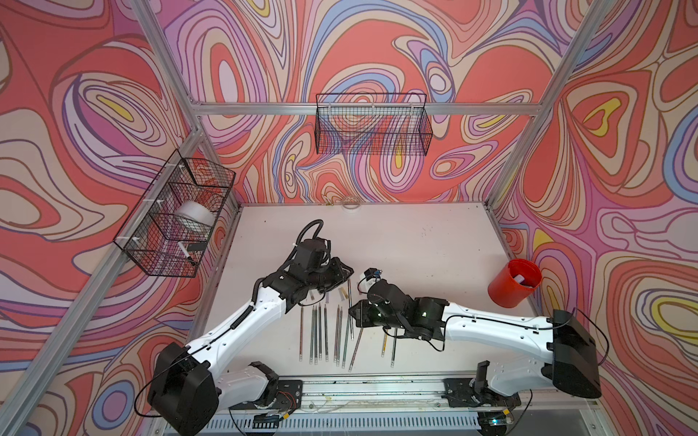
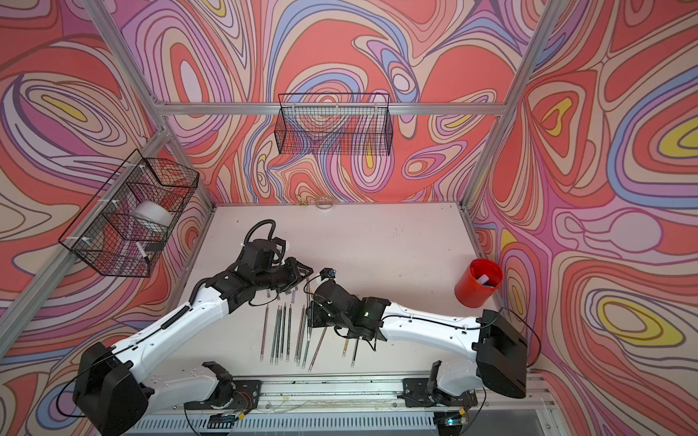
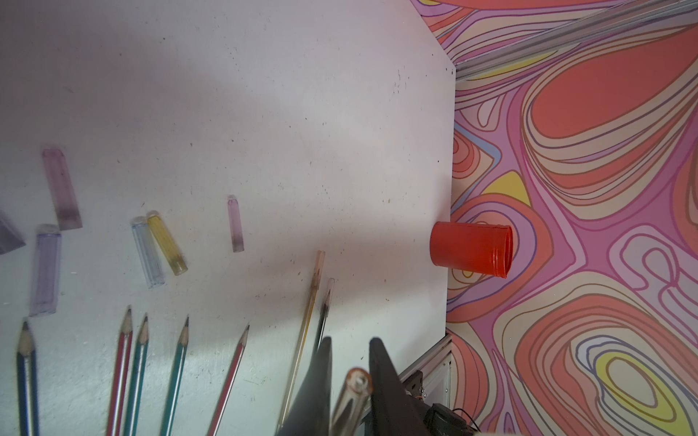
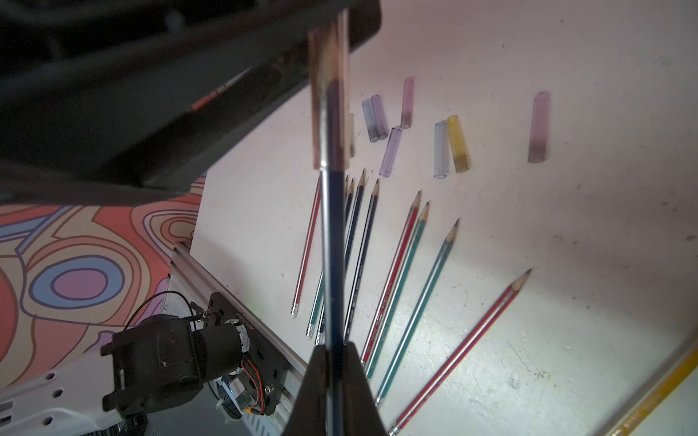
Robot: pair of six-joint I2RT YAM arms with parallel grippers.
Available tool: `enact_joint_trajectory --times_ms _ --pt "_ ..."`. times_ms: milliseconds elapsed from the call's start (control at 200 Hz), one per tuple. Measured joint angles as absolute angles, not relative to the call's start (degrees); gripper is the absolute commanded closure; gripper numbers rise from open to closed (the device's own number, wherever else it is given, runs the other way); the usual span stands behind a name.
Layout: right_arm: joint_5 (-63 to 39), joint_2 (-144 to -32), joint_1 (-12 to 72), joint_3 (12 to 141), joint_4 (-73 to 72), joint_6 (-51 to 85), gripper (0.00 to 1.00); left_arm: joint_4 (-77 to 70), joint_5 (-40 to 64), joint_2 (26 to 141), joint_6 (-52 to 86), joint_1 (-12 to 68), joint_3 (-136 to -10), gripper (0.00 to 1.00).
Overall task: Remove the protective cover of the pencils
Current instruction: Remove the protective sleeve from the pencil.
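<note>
Right gripper (image 4: pixel 334 351) is closed tight on a dark pencil (image 4: pixel 332 245), held in the air above the pencil row (image 1: pixel 320 332); left gripper (image 3: pixel 350 339) is narrow around the cover (image 4: pixel 329 94) on its tip. If the pull is not along the pencil, I think the cover may jam or the pencil may slip and fall on the row.

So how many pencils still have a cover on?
3. One dark pencil in the right gripper, its cover in the left gripper; a yellow pencil and a black pencil side by side on the table. Other tips may be hidden.
</note>
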State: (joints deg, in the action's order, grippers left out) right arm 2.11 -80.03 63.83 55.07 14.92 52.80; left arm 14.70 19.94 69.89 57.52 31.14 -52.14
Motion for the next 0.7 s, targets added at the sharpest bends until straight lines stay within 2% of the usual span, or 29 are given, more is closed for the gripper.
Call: enact_joint_trajectory --times_ms 300,701 --pt "2.81 -79.94 63.83 56.12 17.06 53.10 0.91 14.79 19.03 70.72 56.12 31.03 -52.14 0.90" --pt "3.14 -80.90 63.83 57.98 18.85 53.43 1.00 15.22 17.63 70.72 54.83 30.81 -52.23 0.92"
